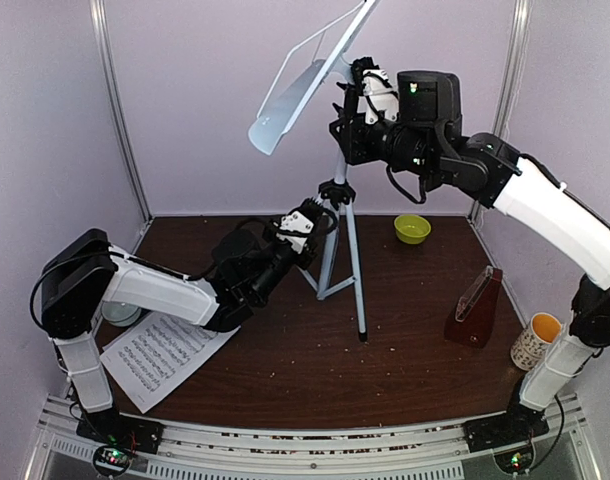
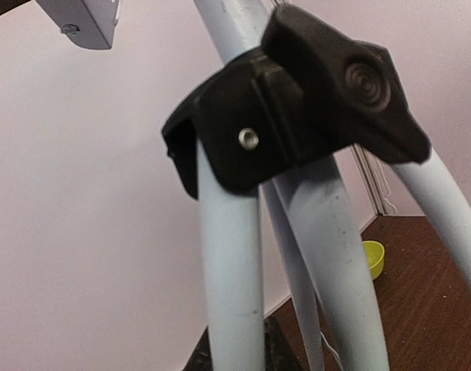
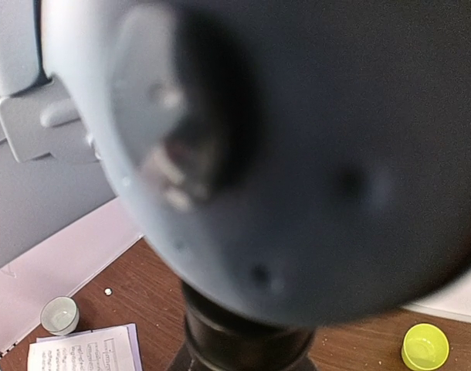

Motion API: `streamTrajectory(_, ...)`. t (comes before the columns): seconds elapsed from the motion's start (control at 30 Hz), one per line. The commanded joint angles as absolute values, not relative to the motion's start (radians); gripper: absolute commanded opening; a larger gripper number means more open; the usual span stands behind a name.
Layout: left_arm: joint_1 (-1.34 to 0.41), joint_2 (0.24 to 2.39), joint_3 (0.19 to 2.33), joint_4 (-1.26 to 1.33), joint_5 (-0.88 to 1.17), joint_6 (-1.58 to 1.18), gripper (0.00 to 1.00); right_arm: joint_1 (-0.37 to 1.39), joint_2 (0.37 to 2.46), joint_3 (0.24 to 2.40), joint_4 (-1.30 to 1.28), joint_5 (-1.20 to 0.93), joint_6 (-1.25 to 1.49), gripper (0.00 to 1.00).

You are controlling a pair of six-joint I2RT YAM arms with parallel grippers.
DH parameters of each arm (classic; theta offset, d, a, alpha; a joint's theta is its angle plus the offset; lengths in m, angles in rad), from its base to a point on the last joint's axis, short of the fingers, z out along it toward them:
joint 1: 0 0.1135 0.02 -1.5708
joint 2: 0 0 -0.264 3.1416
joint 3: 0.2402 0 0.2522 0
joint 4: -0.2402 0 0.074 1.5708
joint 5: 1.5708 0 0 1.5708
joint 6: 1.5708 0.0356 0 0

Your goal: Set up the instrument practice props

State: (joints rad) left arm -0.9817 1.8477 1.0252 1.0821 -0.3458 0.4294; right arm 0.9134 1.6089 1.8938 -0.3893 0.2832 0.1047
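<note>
The music stand's white perforated desk (image 1: 303, 85) tilts high at the back on its silver tripod (image 1: 342, 250). My left gripper (image 1: 317, 222) is shut on a tripod leg (image 2: 232, 294) just below the black hub (image 2: 297, 108). My right gripper (image 1: 359, 88) is up at the desk's back, shut on the stand's head, which fills the right wrist view as a blurred grey mass (image 3: 297, 154); its fingers are hidden. The sheet-music pages (image 1: 165, 355) lie on the table at the front left. At the right stands the red-brown metronome (image 1: 475, 310), apart from both grippers.
A yellow-green bowl (image 1: 412, 228) sits at the back right of the tripod. The patterned mug (image 1: 535, 340) stands by the right arm's base. A small grey cup (image 1: 120, 314) sits partly under my left arm. Walls close the table on three sides.
</note>
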Motion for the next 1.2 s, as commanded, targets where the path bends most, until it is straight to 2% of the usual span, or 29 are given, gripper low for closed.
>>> streamTrajectory(0.0,-0.93,1.926,0.98,0.879,-0.315,0.67,0.0,0.874,1.527,2.022,-0.205,0.286,-0.047,0.0)
streamTrajectory(0.1,-0.934,1.912,0.99,0.872,-0.306,0.635,0.12,0.875,1.527,1.962,-0.169,0.259,-0.023,0.0)
streamTrajectory(0.3,-0.951,1.885,1.001,0.898,-0.327,0.578,0.33,0.874,1.491,1.712,0.021,0.176,0.023,0.0)
streamTrajectory(0.57,-0.981,1.829,0.921,0.95,-0.314,0.543,0.63,0.874,1.488,1.637,0.085,0.071,0.023,0.0)
streamTrajectory(0.67,-0.995,1.754,0.871,0.923,-0.282,0.497,0.78,0.874,1.484,1.605,0.113,0.053,0.018,0.0)
streamTrajectory(0.9,-0.994,1.624,0.803,0.758,-0.191,0.32,0.78,0.865,1.488,1.598,0.121,0.025,0.021,0.0)
streamTrajectory(1.0,-0.986,1.596,0.792,0.69,-0.155,0.259,0.78,0.865,1.497,1.613,0.105,0.022,0.02,0.08)
streamTrajectory(1.1,-0.966,1.585,0.791,0.639,-0.14,0.209,0.78,0.865,1.499,1.612,0.105,0.028,0.022,0.22)
streamTrajectory(1.17,-0.956,1.585,0.793,0.619,-0.14,0.199,0.78,0.865,1.497,1.606,0.112,0.029,0.023,0.28)
